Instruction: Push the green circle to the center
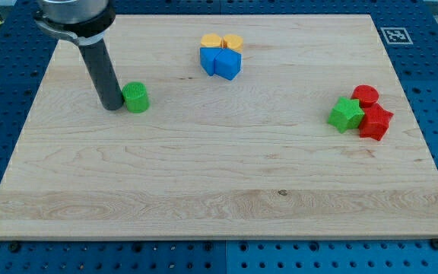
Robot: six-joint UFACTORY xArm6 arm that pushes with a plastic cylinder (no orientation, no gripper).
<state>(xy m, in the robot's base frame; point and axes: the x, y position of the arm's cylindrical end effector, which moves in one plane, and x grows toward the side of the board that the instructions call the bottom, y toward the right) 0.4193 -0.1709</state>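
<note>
Resting on pale wooden board (204,175), my tip (113,107) touches green circle (136,97).

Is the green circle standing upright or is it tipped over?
Upright: the green circle shows its round top face, with my tip against its left side.

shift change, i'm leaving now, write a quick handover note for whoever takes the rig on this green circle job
My tip: against the view's left side of the green round block, apparently touching.
Green round block: left part of the wooden board, well short of centre.
Done: tip lined up behind the block.
Left: push it toward the view's right and slightly down to the centre. The path looks free; the blue blocks sit nearer the view's top.
</note>
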